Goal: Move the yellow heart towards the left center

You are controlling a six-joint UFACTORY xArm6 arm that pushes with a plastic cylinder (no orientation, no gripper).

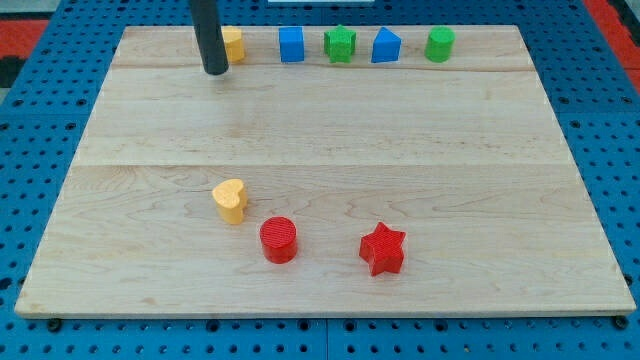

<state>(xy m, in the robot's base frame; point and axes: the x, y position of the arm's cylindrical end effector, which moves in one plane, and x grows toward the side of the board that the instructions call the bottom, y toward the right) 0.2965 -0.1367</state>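
Note:
The yellow heart [230, 199] lies on the wooden board [320, 140], left of centre and toward the view's bottom. My tip [215, 71] is near the view's top left, far above the heart. It stands just left of a second yellow block [233, 44] and partly hides it, so that block's shape cannot be made out.
A row along the top holds a blue cube [291, 44], a green star [340, 44], a blue house-shaped block [386, 46] and a green cylinder [439, 44]. A red cylinder [278, 240] sits just right of and below the heart. A red star [382, 249] lies further right.

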